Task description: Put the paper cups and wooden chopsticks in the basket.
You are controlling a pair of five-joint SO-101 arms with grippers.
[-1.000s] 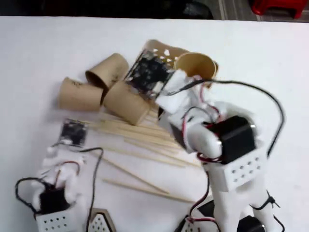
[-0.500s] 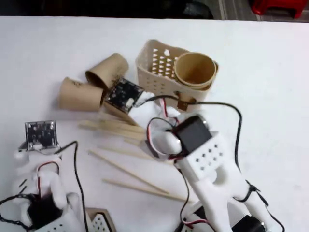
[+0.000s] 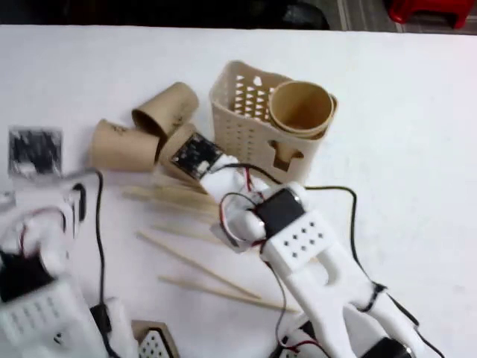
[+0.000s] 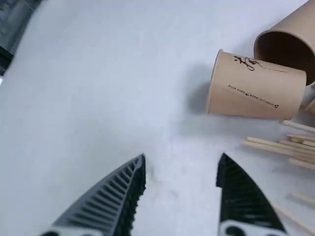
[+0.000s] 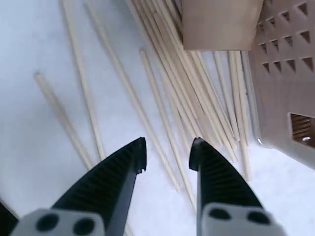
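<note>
A cream slotted basket (image 3: 250, 112) stands at the table's middle with two nested paper cups (image 3: 301, 108) upright in it. Three brown paper cups lie on their sides left of it: one (image 3: 165, 108), one (image 3: 123, 146), and one (image 3: 177, 143) partly under my right wrist. Wooden chopsticks (image 3: 195, 224) lie scattered in front of them. My right gripper (image 5: 168, 145) is open and hovers over the chopsticks (image 5: 167, 88), beside the basket (image 5: 288, 73). My left gripper (image 4: 182, 157) is open over bare table, a short way from a lying cup (image 4: 256, 87).
The right arm (image 3: 298, 246) stretches from the front edge toward the basket, with cables looping around it. The left arm (image 3: 33, 253) stands at the front left. White table (image 3: 417, 149) lies bare to the right of the basket.
My right arm has pulled back from over the basket and come down over the chopsticks. My left arm has swung left and toward the far side.
</note>
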